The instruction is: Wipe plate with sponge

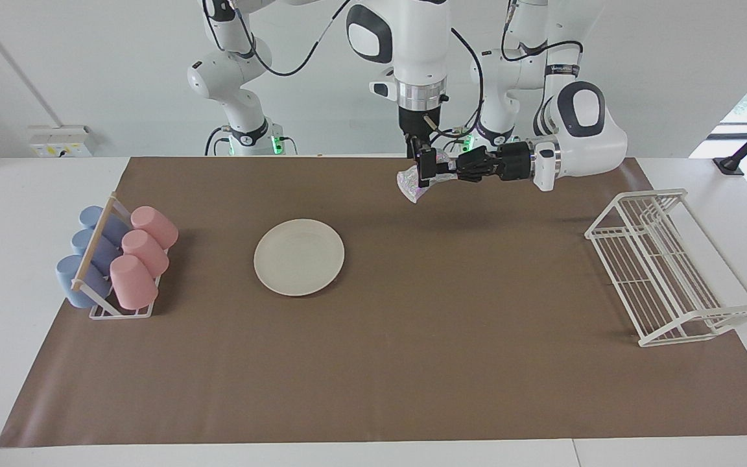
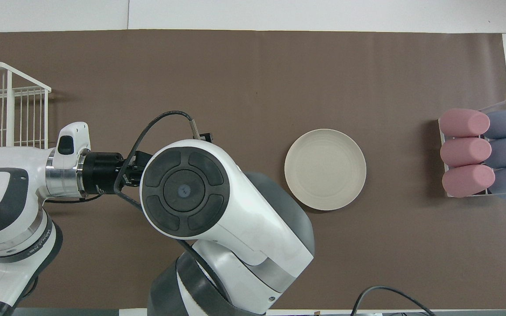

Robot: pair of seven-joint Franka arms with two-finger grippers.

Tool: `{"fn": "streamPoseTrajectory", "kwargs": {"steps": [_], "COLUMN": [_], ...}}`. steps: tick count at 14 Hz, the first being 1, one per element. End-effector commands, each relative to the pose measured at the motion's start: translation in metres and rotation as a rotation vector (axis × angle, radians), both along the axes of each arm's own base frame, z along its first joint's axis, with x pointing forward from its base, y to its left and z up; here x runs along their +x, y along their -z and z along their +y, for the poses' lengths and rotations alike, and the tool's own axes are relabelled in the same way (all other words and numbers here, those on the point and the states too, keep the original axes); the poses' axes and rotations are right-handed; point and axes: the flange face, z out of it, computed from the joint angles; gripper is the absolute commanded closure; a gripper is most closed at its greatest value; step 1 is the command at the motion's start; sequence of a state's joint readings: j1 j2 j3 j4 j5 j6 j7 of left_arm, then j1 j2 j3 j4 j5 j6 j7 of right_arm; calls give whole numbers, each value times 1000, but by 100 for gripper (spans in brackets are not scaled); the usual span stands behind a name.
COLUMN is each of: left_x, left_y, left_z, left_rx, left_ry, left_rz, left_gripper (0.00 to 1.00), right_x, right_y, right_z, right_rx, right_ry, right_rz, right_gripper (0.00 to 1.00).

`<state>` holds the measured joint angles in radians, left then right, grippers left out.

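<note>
Sponge: silvery, crumpled pad suspended in the air above the brown mat, about midway between the mat's long edges and toward the left arm's end relative to the plate. It touches neither mat nor plate.

Left gripper: extends level from the left arm, fingers clenched on the sponge edge that faces that arm.

Right gripper: points straight down from the right arm, which reaches across from its own base. Its fingers are spread, one on each side of the sponge's upper part. Contact with the sponge cannot be confirmed. In the overhead view the right arm's body hides both the sponge and this gripper.

Plate: cream-white, flat on the mat, well apart from the sponge and both grippers.

Cup rack: beside the plate toward the right arm's end, holding pink cups and blue cups on their sides.

White wire rack: at the left arm's end of the mat, well apart from the plate.
</note>
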<state>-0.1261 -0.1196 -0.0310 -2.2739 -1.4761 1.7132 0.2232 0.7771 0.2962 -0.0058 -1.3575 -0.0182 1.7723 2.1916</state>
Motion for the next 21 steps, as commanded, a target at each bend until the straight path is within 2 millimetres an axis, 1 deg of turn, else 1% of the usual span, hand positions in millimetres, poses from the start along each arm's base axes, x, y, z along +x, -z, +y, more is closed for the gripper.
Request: {"fn": "streamPoseTrajectory", "kwargs": {"steps": [1,4,6,7,9,10,11,12,13,17,18,19,20,21], "left_x": [-9,-10,-10,-11,-10,-11,-11,-11,-11,-13,-12,-13,-14,-14], "left_y": [-1,0,-1,-1,-1,-1,-1,-1,-1,-2,-3,-5,-7,-9], "left_z": [-2,-3,-4,-6,-6,-6,-6,-6,-6,-10,-11,-12,-12,-10], "left_rx": [-10,-10,-10,-12,-10,-12,-12,-12,-11,-12,-11,-6,-2,4], "left_ry": [-17,-15,-12,-6,-9,-6,-6,-6,-6,5,6,4,2,-2], "left_rz": [-17,-15,-18,-18,-18,-18,-18,-18,-18,-19,-23,-16,1,24], "left_gripper": [100,100,100,100,100,100,100,100,100,100,93,5,0,0], "right_x": [-2,-1,0,1,3,3,2,1,0,6,6,7,6,7], "right_y": [2,2,1,2,1,0,0,0,1,0,0,1,1,5], "right_z": [-4,-4,-3,-3,-5,-5,-4,-2,-2,-7,-7,-8,-8,-10], "right_rx": [2,8,18,16,20,23,31,74,110,128,130,127,123,114], "right_ry": [-26,-28,-28,-26,-21,-18,-11,2,15,33,33,35,33,27], "right_rz": [-5,-12,-20,-20,-20,-21,-16,26,61,68,69,70,71,70], "right_gripper": [0,9,21,32,52,60,79,99,100,100,100,100,100,100]}}
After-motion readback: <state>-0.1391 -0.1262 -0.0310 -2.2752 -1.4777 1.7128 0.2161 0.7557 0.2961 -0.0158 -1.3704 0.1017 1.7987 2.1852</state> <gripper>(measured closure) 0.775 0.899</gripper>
